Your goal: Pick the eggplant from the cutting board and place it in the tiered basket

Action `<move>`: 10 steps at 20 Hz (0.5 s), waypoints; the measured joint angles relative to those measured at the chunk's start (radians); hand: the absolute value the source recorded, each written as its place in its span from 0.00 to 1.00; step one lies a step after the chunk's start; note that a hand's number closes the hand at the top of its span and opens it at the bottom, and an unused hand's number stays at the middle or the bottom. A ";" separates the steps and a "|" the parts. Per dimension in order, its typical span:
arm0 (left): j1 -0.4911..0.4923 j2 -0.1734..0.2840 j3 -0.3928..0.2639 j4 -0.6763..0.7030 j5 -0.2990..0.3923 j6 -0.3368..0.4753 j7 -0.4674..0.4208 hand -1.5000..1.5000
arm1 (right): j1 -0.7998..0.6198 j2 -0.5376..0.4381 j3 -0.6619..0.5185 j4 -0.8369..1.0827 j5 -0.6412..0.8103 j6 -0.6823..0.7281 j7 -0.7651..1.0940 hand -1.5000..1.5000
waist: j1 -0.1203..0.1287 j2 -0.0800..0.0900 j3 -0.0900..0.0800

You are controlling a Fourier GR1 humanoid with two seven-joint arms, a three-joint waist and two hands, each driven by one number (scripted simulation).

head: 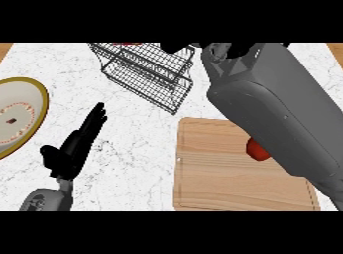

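One thing is missing from view: the eggplant, which I cannot find anywhere. On the cutting board (226,173) only a small red object (257,149) shows, half tucked beneath my right forearm (277,109), and its colour argues against an eggplant. A second sliver of red (128,43) sits at the far edge of the tiered basket (148,74), too cropped to name.

My right forearm stretches from the lower right corner up across the board, carrying my right robot hand (180,47) to the basket's far right corner. Only dark fragments of it show at the top edge, so I cannot tell whether it is grasping anything or has let go.

By my reading the pick is done and the task stands at the placing stage, with the eggplant either hidden in that hand or already among the wires. Either way, the retreat from the basket remains.

My left robot hand (76,144) rests released, fingers straight, over the marble counter (145,149), between the gold-rimmed plate (28,94) and the board.
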 measured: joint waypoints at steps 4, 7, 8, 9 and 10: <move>-0.025 -0.017 -0.011 0.022 -0.011 -0.004 -0.007 0.50 | -0.091 0.042 -0.080 0.142 0.010 0.003 -0.025 1.00 | 0.019 0.009 0.000; -0.030 -0.021 -0.015 0.022 -0.013 -0.010 -0.008 0.50 | -0.163 0.088 -0.125 0.284 0.020 -0.006 -0.054 1.00 | 0.036 0.014 -0.001; -0.024 -0.026 -0.025 0.010 -0.018 -0.009 -0.003 0.50 | -0.180 0.103 -0.138 0.329 0.022 -0.010 -0.065 1.00 | 0.040 0.015 -0.001; -0.023 -0.027 -0.024 0.015 -0.020 -0.011 -0.010 0.50 | -0.191 0.116 -0.152 0.370 0.022 -0.018 -0.079 1.00 | 0.041 0.016 -0.001; -0.031 -0.026 -0.021 0.022 -0.019 -0.015 -0.013 0.50 | -0.208 0.129 -0.169 0.417 0.022 -0.026 -0.094 1.00 | 0.044 0.018 -0.001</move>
